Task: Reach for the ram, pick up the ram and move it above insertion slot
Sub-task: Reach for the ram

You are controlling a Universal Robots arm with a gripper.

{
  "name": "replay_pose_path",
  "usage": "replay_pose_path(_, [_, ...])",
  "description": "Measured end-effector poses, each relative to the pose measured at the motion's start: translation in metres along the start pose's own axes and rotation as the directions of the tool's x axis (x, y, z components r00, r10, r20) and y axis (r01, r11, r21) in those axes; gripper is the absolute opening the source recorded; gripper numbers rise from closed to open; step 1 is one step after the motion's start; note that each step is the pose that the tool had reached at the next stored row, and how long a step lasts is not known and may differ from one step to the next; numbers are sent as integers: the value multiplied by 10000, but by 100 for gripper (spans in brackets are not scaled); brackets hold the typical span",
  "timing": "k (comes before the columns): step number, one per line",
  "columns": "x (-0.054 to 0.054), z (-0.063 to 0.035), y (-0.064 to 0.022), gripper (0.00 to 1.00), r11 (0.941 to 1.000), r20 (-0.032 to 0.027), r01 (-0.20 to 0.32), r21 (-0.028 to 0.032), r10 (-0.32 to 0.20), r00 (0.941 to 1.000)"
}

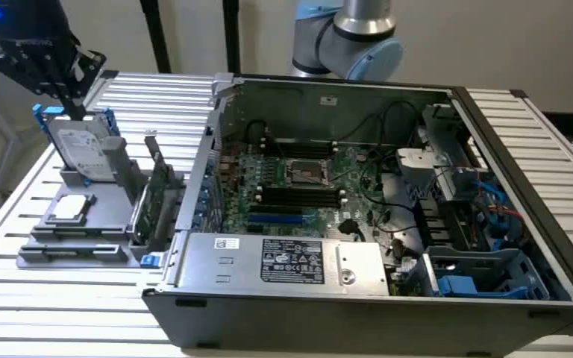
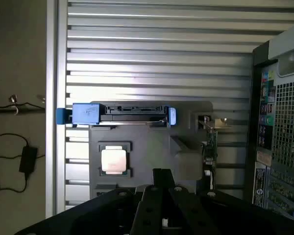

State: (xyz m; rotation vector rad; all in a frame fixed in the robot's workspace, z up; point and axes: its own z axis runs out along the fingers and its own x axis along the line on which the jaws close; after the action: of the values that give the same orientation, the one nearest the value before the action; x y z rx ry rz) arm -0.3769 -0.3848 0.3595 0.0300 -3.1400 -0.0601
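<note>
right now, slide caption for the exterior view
Gripper high above the gray parts holder, beside the open computer case.

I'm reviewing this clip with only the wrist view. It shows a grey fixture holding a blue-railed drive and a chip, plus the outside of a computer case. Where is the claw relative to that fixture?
Observer: In the exterior view the claw hangs high above the grey fixture, nearer the camera than the upright hard drive.
Operator: Is the case open or closed?
Observer: Open. The case has its side off, and the motherboard lies exposed inside.
Operator: Are there any slots on that board?
Observer: Yes, long dark slots lie beside the processor socket.
</note>
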Motion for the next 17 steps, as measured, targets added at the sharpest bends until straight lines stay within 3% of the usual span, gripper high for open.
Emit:
replay_pose_path(11, [1,-2,-12,11,10000,6,-1,-10,1,10000])
replay_pose_path(17, [5,-10,-244,11,10000,8,0,-21,0,10000])
